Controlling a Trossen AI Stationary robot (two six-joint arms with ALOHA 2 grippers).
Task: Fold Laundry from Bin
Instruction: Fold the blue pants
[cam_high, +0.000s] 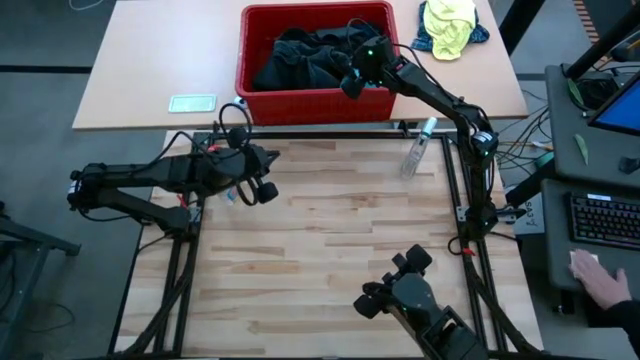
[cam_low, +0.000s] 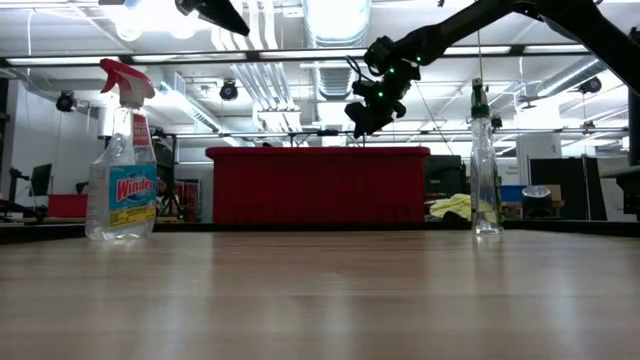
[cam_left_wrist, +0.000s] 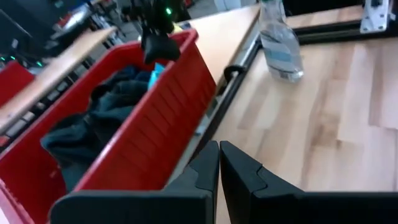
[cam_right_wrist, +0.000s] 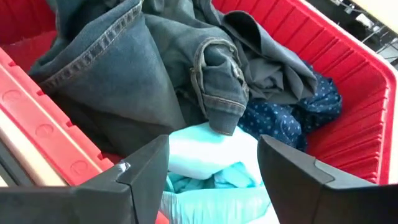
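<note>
While the left end effector (cam_high: 262, 190) waited clenched over the surface (cam_high: 330, 250), the right end effector (cam_right_wrist: 211, 171) hung released above the bin (cam_high: 310, 100), seemingly lining up a turquoise garment (cam_right_wrist: 214, 171).

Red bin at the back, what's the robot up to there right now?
The right gripper hangs open over the near right part of the red bin, just above the laundry. Its wrist view shows a turquoise garment directly below the fingers, with a denim piece and a navy dotted one beside it. Nothing is gripped yet. The left gripper waits shut above the wooden table, empty. No garment is out on the table.
</note>
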